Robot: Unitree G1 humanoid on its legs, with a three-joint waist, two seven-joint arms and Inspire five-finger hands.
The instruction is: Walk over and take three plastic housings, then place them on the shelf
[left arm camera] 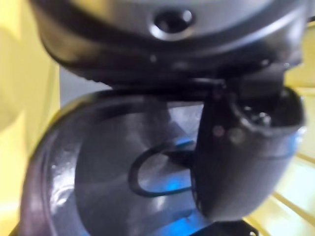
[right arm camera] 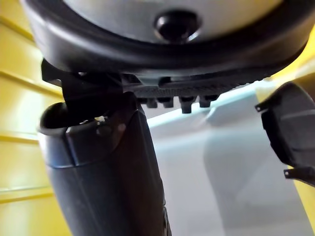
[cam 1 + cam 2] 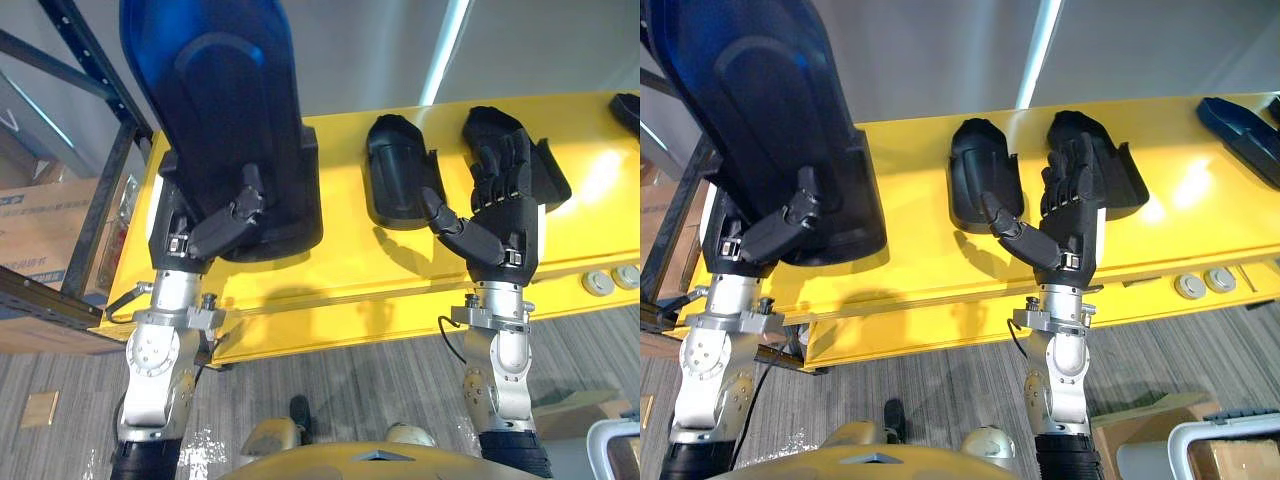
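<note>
Left eye view, read left to right. Finds dark shelf frame (image 3: 105, 205) at far left, beside the yellow counter (image 3: 330, 282). Finds left hand (image 3: 205, 232) clamped on large housing (image 3: 235, 120), thumb across its face, raised clear of the counter. Notes small housing (image 3: 400, 172) lying on the counter, then right hand (image 3: 500, 200) released, fingers straight, over second small housing (image 3: 553, 175); cannot tell contact. Judges risks: with little more than thumb purchase visible, may let the large housing slip or tilt on the turn; may clip the shelf frame; may shove the second small housing away instead of gathering it.
</note>
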